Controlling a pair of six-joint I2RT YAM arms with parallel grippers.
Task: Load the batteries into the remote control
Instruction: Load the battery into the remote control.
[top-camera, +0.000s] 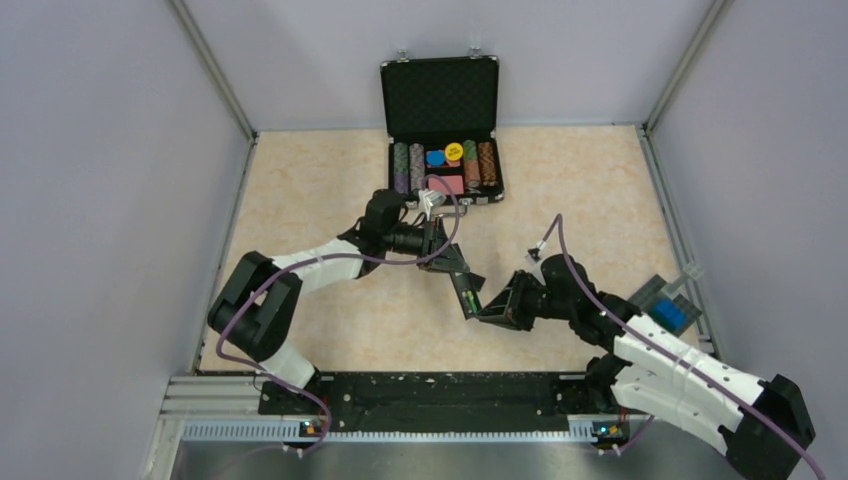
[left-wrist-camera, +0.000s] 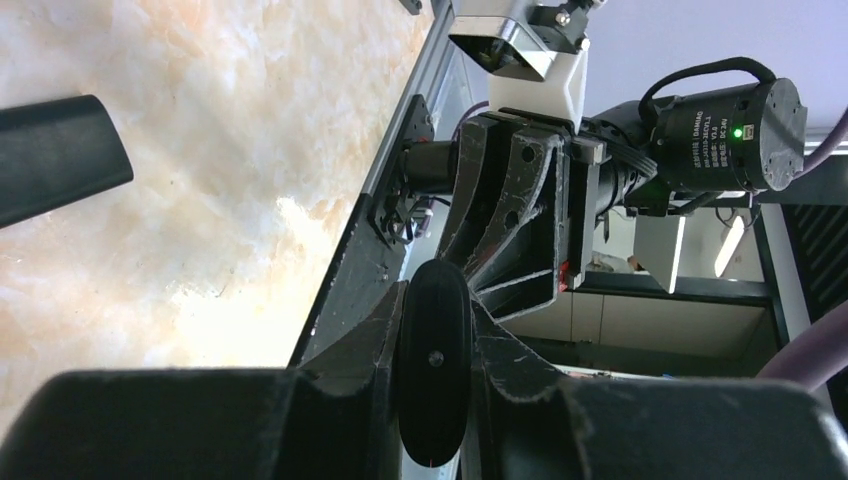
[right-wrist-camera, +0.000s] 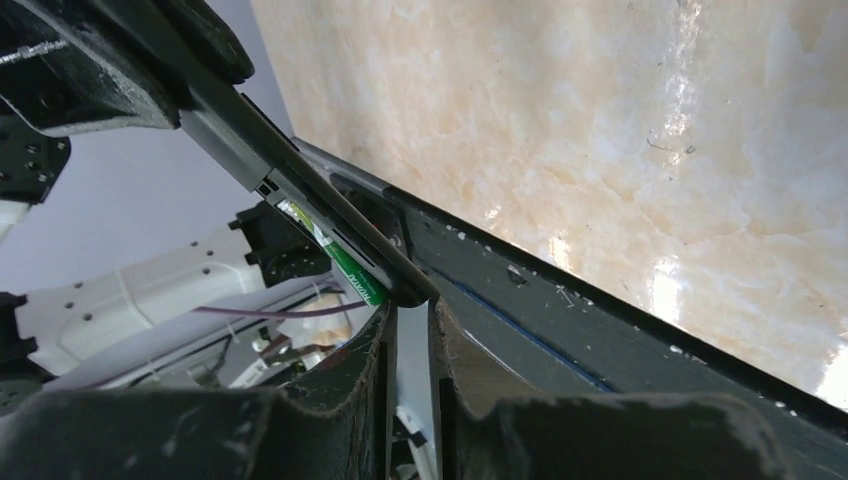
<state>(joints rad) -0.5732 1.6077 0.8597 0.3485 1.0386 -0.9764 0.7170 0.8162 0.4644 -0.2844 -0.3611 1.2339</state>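
Note:
The remote control (top-camera: 462, 285) is a slim black bar held in the air, slanting down towards the right arm. My left gripper (top-camera: 440, 255) is shut on its upper end, which shows as a black oval (left-wrist-camera: 435, 365) between the fingers. A green battery (top-camera: 466, 298) lies in the recess near the lower end, and it also shows in the right wrist view (right-wrist-camera: 345, 262). I cannot tell whether a second one lies beside it. My right gripper (top-camera: 488, 308) is shut to a thin slit with nothing in it. Its tips (right-wrist-camera: 410, 305) touch the remote's lower end (right-wrist-camera: 400, 285).
An open black case of coloured chips (top-camera: 440, 130) stands at the back centre. A blue and grey object (top-camera: 668, 312) lies by the right wall. Grey walls close in the tan table (top-camera: 330, 190) on three sides. A black rail (top-camera: 420, 395) runs along the near edge.

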